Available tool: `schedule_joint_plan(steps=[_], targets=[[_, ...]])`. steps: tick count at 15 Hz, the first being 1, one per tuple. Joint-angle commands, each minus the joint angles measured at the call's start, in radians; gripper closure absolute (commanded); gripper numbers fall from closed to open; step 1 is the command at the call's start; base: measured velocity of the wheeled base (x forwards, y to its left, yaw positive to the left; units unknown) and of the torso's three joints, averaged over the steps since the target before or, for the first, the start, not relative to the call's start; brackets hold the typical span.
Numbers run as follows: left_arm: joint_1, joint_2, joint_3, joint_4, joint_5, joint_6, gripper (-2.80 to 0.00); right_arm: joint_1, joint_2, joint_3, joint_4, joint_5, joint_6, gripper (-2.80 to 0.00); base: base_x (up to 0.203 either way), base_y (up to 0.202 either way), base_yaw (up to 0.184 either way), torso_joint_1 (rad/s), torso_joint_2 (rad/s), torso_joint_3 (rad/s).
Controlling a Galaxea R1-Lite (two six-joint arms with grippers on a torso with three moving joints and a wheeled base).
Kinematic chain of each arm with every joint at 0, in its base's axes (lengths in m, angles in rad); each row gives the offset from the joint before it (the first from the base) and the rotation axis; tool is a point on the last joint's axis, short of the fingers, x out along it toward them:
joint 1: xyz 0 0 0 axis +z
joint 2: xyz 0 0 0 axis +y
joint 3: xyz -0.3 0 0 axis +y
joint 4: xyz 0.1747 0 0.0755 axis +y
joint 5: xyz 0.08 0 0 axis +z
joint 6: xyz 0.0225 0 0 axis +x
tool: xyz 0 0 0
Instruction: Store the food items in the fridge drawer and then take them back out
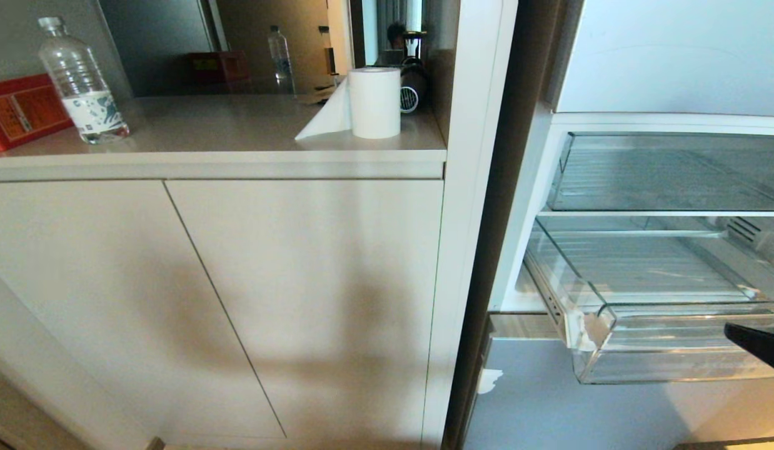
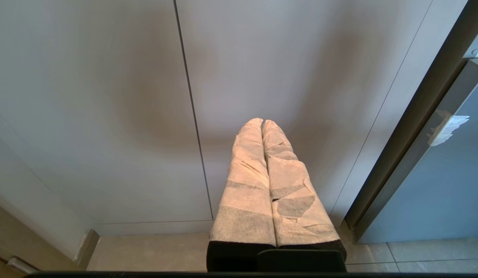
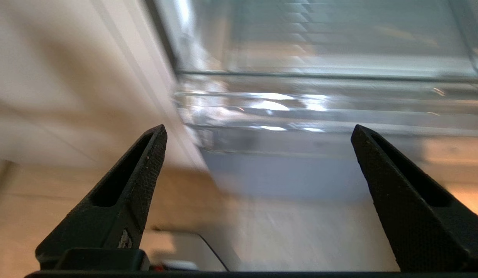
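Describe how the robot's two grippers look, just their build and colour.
The left gripper has two long tapering fingers wrapped in pale, creased paper-like tape, with black showing at the base. The right gripper has two bare black fingers, wedge-shaped with pointed tips, finely textured faces and a hollow slot down each.

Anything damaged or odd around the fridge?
Yes. The pulled-out fridge drawer has a chipped, whitish front left corner. A torn white scrap clings to the edge of the grey-blue door panel below. No food in sight.

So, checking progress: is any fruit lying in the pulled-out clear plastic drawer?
No, the clear plastic drawer shows only its bare ribbed floor.
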Motion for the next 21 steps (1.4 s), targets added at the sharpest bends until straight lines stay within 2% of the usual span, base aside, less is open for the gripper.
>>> schedule_joint_plan(steps=[1, 8, 10, 12, 15, 18, 21], targets=[[0.000, 0.000, 0.000, 0.000, 0.000, 0.000, 0.00, -0.060, 0.207, -0.078, 0.009, 0.001, -0.006, -2.80, 0.000, 0.000, 0.000, 0.000, 0.00, 0.000], [0.000, 0.000, 0.000, 0.000, 0.000, 0.000, 0.00, -0.145, 0.606, -0.317, 0.012, 0.037, -0.016, -2.80, 0.000, 0.000, 0.000, 0.000, 0.00, 0.000], [0.001, 0.000, 0.000, 0.000, 0.000, 0.000, 0.00, -0.189, 0.652, -0.340, 0.017, 0.105, -0.017, -2.80, 0.000, 0.000, 0.000, 0.000, 0.00, 0.000], [0.000, 0.000, 0.000, 0.000, 0.000, 0.000, 0.00, -0.224, 0.684, -0.342, 0.018, 0.118, -0.019, -2.80, 0.000, 0.000, 0.000, 0.000, 0.00, 0.000], [0.000, 0.000, 0.000, 0.000, 0.000, 0.000, 0.00, -0.267, 0.671, -0.335, 0.065, 0.166, -0.036, -2.80, 0.000, 0.000, 0.000, 0.000, 0.00, 0.000], [0.000, 0.000, 0.000, 0.000, 0.000, 0.000, 0.00, -0.300, 0.571, -0.327, 0.161, 0.230, -0.039, -2.80, 0.000, 0.000, 0.000, 0.000, 0.00, 0.000], [0.000, 0.000, 0.000, 0.000, 0.000, 0.000, 0.00, -0.308, 0.477, -0.284, 0.216, 0.239, -0.049, -2.80, 0.000, 0.000, 0.000, 0.000, 0.00, 0.000]])
